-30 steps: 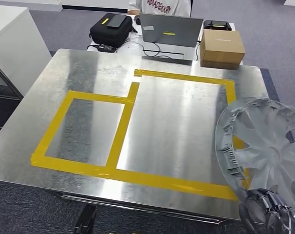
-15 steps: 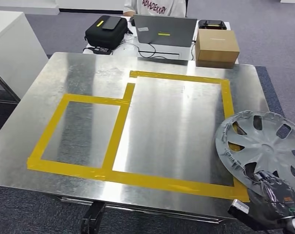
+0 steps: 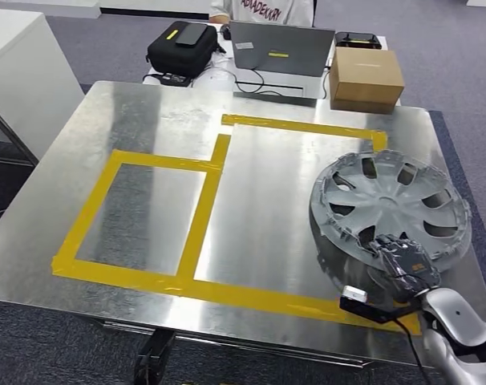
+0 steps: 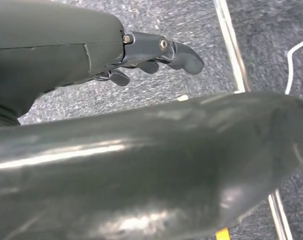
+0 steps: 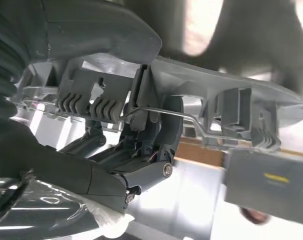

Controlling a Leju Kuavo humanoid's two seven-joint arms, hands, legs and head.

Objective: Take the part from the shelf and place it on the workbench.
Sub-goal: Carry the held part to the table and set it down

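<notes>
right hand point(image 3: 404, 265) gripping, left hand point(image 4: 150, 55) hanging open

- Head cam sits high, looking forward and down over the whole metal surface point(image 3: 168, 112).
- Right wrist cam is jammed in close behind the right hand point(image 5: 142, 145), sharing the wheel cover point(image 3: 389, 200) with the head view.
- Left wrist cam looks down at carpet point(image 4: 203, 30).

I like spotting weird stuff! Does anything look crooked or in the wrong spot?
A little. The hubcap sits tilted over the workbench, its near rim held by the right hand, and it overlaps the yellow tape on the right rather than lying inside it.
</notes>
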